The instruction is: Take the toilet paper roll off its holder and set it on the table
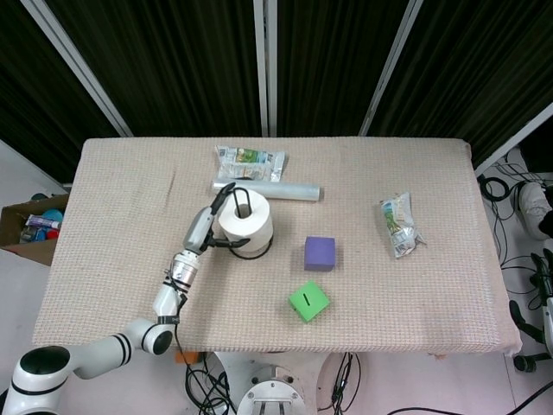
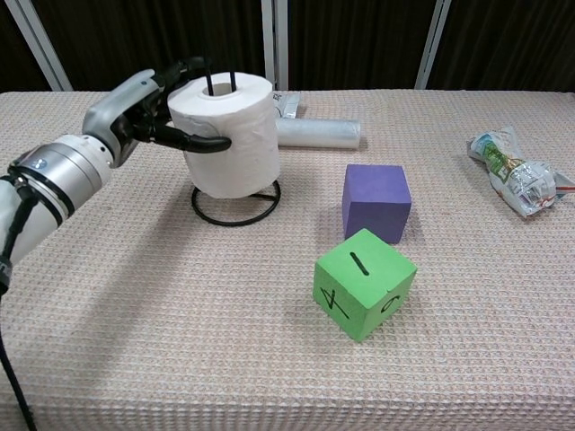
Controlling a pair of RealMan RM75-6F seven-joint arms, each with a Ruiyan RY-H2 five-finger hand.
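My left hand (image 2: 144, 117) grips the white toilet paper roll (image 2: 232, 135) from its left side, fingers wrapped around front and back. The roll (image 1: 245, 221) hangs lifted above the holder's black ring base (image 2: 235, 205), with the two thin black upright rods still passing through its core. In the head view the left hand (image 1: 203, 229) reaches in from the lower left. My right hand shows only at the far right edge of the head view.
A purple cube (image 2: 376, 203) and a green cube (image 2: 364, 283) lie right of the holder. A clear plastic roll (image 2: 319, 133) and a snack packet (image 1: 249, 161) sit behind it. Another crumpled packet (image 2: 515, 171) lies far right. A cardboard box (image 1: 30, 226) stands off the table's left.
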